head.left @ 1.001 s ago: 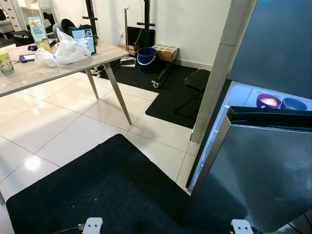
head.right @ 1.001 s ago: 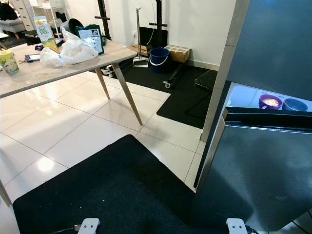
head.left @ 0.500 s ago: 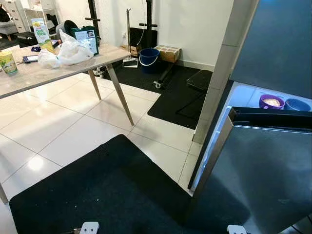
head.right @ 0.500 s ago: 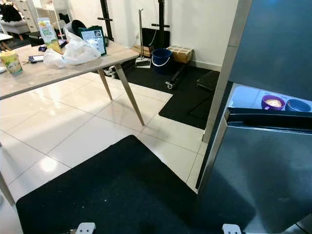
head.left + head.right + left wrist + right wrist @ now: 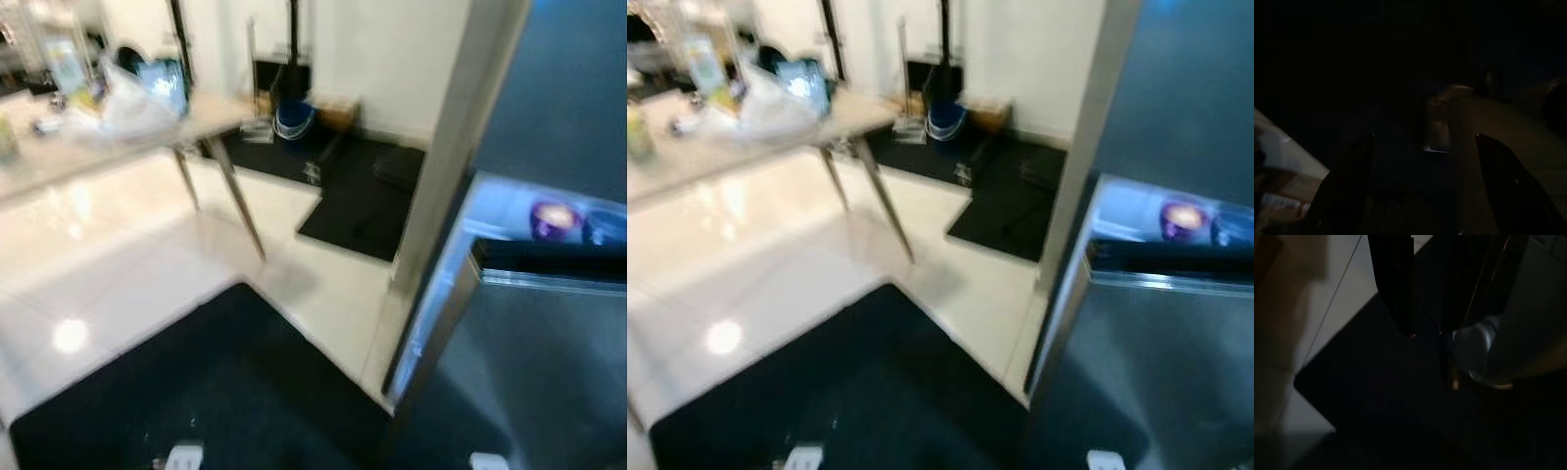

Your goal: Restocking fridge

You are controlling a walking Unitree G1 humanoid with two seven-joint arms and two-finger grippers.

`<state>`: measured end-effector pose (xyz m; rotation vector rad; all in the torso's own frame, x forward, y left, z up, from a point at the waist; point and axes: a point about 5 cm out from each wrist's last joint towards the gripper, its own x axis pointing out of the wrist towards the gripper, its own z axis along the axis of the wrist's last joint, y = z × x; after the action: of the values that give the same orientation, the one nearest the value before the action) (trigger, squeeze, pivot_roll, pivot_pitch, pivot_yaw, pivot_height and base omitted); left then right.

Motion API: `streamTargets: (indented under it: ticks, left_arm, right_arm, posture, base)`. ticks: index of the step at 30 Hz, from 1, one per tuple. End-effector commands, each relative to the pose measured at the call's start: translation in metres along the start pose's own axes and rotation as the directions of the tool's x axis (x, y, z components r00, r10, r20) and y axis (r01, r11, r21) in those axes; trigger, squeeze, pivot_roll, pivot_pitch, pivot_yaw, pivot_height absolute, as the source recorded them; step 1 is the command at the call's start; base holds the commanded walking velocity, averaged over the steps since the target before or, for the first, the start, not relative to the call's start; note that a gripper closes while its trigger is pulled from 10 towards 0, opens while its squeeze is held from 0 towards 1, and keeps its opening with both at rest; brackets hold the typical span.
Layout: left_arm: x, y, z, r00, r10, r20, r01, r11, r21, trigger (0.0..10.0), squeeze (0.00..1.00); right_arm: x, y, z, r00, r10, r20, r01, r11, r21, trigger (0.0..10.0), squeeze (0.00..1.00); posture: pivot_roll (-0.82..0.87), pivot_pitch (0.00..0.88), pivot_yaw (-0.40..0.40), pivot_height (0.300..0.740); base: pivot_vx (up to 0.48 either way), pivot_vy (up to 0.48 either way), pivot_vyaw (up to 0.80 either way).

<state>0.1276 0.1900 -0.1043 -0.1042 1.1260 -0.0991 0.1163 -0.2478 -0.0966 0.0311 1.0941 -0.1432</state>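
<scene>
The fridge [image 5: 549,372] stands at the right with its dark door [image 5: 1156,372] swung open. Inside the lit compartment sit a purple bowl [image 5: 552,219] and a blue bowl [image 5: 607,227]. On the wooden table [image 5: 127,137] at the left lie a white plastic bag [image 5: 132,103], a carton [image 5: 705,69] and a green package [image 5: 162,83], all blurred. My left gripper [image 5: 1424,137] hangs in the dark, open, with nothing between its fingers. My right gripper [image 5: 1427,330] hangs over the black mat [image 5: 1376,396].
A black mat [image 5: 216,392] lies on the white tiled floor [image 5: 108,264] before the fridge. Another dark mat [image 5: 362,191], a blue bucket [image 5: 292,119] and a box [image 5: 336,110] stand by the far wall. A table leg [image 5: 238,206] slants down near the mat's corner.
The whole picture has turned blurry and shifted slightly, so the camera is moving. Nothing in the room has visibly moved.
</scene>
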Motion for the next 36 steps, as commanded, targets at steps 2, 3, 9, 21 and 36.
streamTargets:
  ticks: [2,3,9,21,36]
  left_arm:
    - [-0.002,0.003,-0.007,1.0,0.007,-0.026,-0.007,1.0,-0.001,10.0,0.0]
    - [-0.002,0.003,-0.008,1.0,0.007,-0.028,-0.007,1.0,-0.002,10.0,0.0]
    - [-0.003,0.005,-0.01,1.0,0.019,-0.02,-0.02,0.999,-0.031,10.0,0.0]
    - [-0.003,0.007,-0.008,1.0,0.019,-0.018,-0.019,0.999,-0.03,10.0,0.0]
    - [-0.002,0.004,-0.009,1.0,0.009,-0.022,-0.009,1.0,-0.02,10.0,0.0]
  right_arm:
    - [0.0,0.003,-0.001,1.0,-0.002,0.001,0.002,1.0,0.028,10.0,0.0]
    - [0.0,0.002,-0.001,1.0,-0.005,-0.004,0.005,0.999,0.036,10.0,0.0]
    - [0.0,0.0,-0.004,1.0,-0.025,-0.017,0.026,0.999,0.047,10.0,0.0]
    - [-0.001,-0.016,0.021,0.988,-0.089,0.126,0.055,0.966,0.254,10.0,0.0]
    - [-0.014,-0.049,0.112,0.861,-0.158,0.484,-0.099,0.88,0.464,10.0,0.0]
  posture:
    - [0.04,0.0,-0.007,0.74]
    - [0.04,0.0,-0.007,0.74]
    - [0.04,0.0,-0.008,0.74]
    - [0.05,0.0,-0.006,0.74]
    - [0.04,0.0,-0.009,0.74]
  base:
    - [0.262,0.0,0.0]
    - [0.266,0.0,-0.79]
    - [0.133,0.0,-0.79]
    - [0.0,0.0,-0.07]
    - [0.0,0.0,0.0]
